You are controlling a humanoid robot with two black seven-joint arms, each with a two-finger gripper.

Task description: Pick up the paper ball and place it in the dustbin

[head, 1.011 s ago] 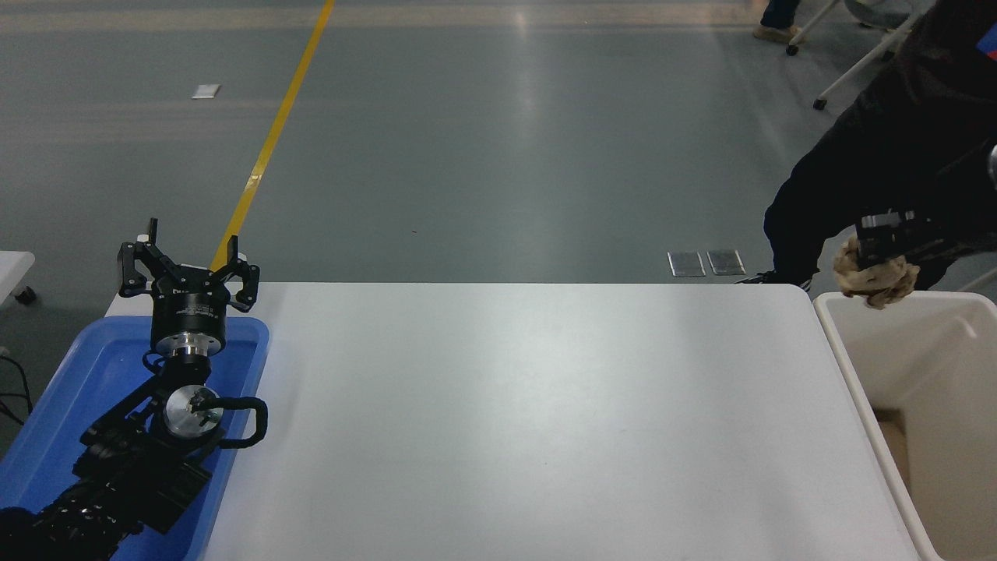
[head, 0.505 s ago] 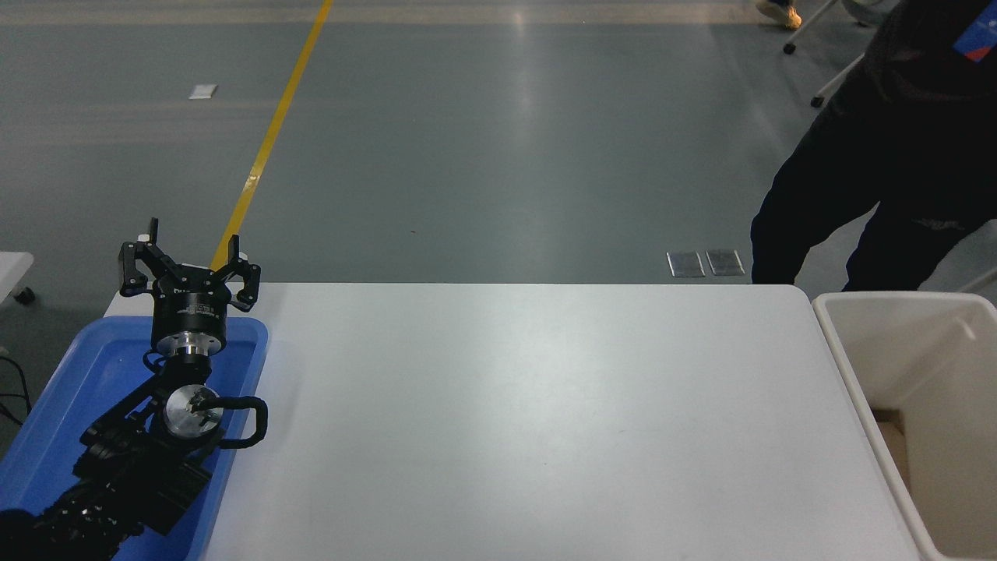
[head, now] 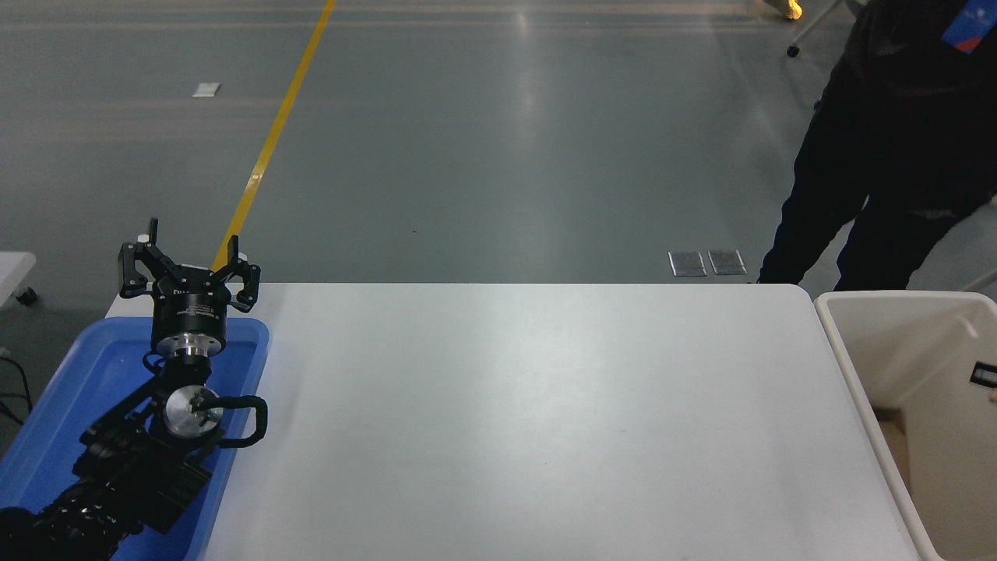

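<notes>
The table (head: 514, 421) has a smooth white top with a soft shine. The dustbin (head: 845, 354) looks like cream plastic, smooth, with a thick round rim. The tray (head: 86, 366) is blue plastic and a little shiny. The left gripper (head: 189, 261) is black and dull, and just below it sit bright silver metal rings. The floor (head: 483, 140) is smooth grey and glossy, with light bouncing off it. A person (head: 896, 140) wears dark, dull cloth.

the left arm (head: 117, 460) sits parked over the blue tray (head: 47, 421), left gripper (head: 189, 261) with fingers spread.
</notes>
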